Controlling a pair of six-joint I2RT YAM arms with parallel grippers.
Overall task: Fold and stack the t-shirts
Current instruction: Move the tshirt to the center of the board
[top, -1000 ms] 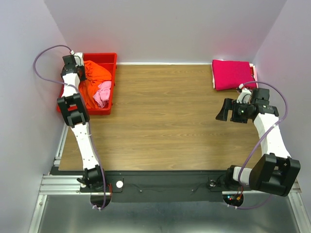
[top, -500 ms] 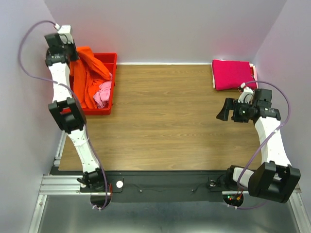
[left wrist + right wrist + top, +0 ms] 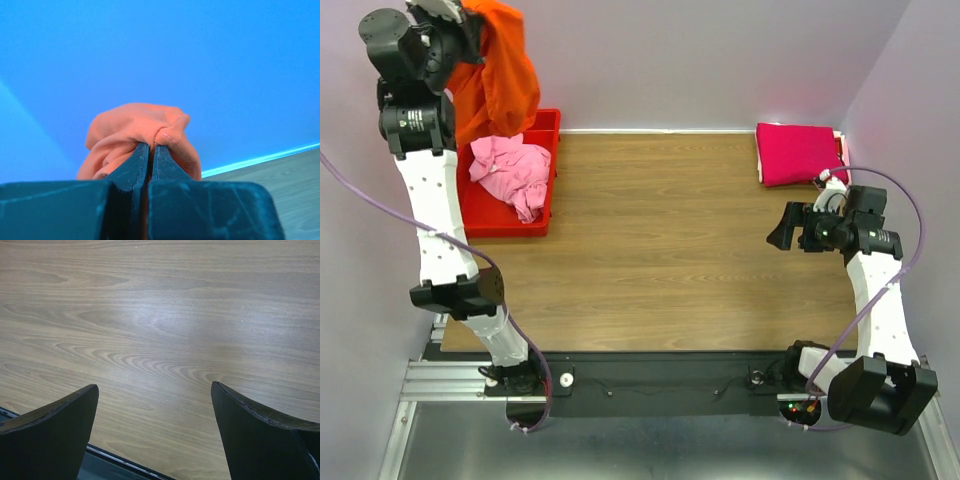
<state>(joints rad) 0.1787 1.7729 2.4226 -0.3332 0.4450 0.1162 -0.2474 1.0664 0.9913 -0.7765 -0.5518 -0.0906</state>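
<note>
Upper left: your orange t-shirt (image 3: 502, 72) cut by frame edge, left gripper (image 3: 150, 146) pinched on it. Red bin (image 3: 546, 122) holds pink t-shirt (image 3: 510, 172). Right gripper (image 3: 154, 386) spread.

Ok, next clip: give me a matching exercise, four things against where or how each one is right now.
Things:
1 orange t-shirt
2 light pink t-shirt
3 magenta t-shirt
4 right end effector

States:
A folded at the far right corner of the table
B open above the table
C crumpled in the red bin
D hanging from the shut left end effector

Pairs: 1-D, 2-C, 3-A, 4-B.
</note>
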